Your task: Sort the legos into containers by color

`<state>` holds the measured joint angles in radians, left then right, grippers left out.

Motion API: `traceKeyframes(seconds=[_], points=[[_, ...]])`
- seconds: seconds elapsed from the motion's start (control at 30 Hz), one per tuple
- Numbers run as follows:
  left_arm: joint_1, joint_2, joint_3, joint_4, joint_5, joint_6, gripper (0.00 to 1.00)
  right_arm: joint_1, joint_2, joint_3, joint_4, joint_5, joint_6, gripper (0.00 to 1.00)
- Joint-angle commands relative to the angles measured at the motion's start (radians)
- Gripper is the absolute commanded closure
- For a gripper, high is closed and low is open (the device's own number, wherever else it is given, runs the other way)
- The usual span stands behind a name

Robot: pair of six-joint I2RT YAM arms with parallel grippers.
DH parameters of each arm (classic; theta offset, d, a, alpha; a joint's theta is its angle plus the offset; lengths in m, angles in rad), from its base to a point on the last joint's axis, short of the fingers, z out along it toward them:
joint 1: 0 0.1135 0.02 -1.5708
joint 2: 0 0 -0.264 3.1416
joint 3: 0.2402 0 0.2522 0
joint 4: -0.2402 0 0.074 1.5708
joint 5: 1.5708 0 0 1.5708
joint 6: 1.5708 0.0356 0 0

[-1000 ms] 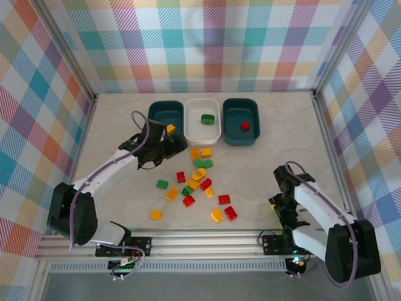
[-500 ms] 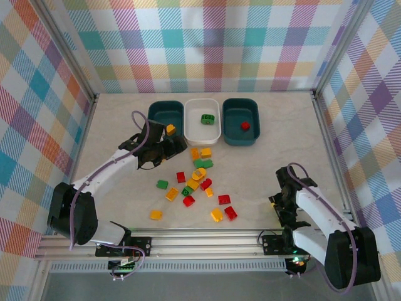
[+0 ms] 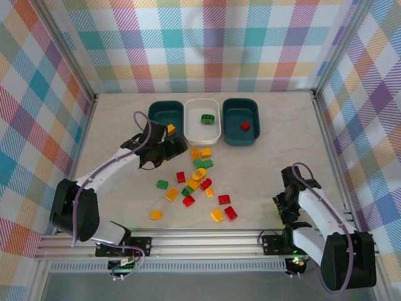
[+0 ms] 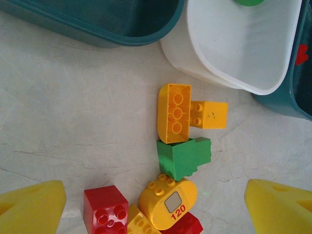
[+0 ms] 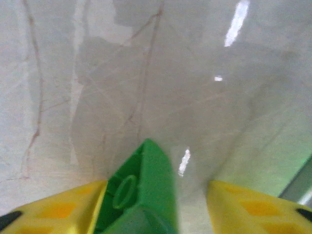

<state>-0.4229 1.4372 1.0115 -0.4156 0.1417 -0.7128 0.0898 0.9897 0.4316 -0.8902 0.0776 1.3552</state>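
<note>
Evidently the right gripper (image 5: pixel 157 204) has a small green studded plastic brick (image 5: pixel 146 185) between its yellow fingers (image 5: pixel 53 209), against one and clear of the other; gripped or not, I cannot tell. The white plastic tub (image 3: pixel 202 133) holding green lies between the two teal tubs. The left gripper (image 4: pixel 155 204) hangs spread wide.

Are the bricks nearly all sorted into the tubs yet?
Barely started. One green brick lies in the white tub and one red brick in the right teal tub. A second green brick sits between the right gripper's fingers. The pile of bricks on the table is left.
</note>
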Motion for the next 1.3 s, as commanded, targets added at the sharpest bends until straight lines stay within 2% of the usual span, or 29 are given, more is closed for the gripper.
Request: traceKeyframes(seconds=[0.0, 0.1, 0.43, 0.63, 0.9, 1.07, 1.27], points=[[0.007, 0.006, 0.030, -0.012, 0.011, 0.022, 0.06, -0.014, 0.020, -0.005, 0.112, 0.081, -0.047, 0.54], [0.007, 0.006, 0.034, -0.019, 0.009, 0.023, 0.06, -0.015, 0.035, 0.001, 0.127, 0.081, -0.075, 0.60], [0.008, 0.014, 0.050, -0.031, 0.003, 0.028, 0.06, -0.015, 0.079, 0.045, 0.210, 0.021, -0.211, 0.72], [0.071, 0.039, 0.037, -0.006, 0.085, 0.015, 0.06, 0.001, 0.162, 0.158, 0.284, -0.060, -0.295, 0.73], [0.102, 0.040, 0.039, -0.032, 0.069, 0.026, 0.06, 0.109, 0.276, 0.328, 0.354, -0.037, -0.408, 0.73], [0.115, 0.041, 0.033, -0.039, 0.059, 0.027, 0.06, 0.224, 0.403, 0.513, 0.422, -0.026, -0.521, 0.73], [0.147, 0.078, 0.006, -0.027, 0.101, 0.004, 0.06, 0.368, 0.707, 0.904, 0.473, -0.079, -0.726, 0.72]])
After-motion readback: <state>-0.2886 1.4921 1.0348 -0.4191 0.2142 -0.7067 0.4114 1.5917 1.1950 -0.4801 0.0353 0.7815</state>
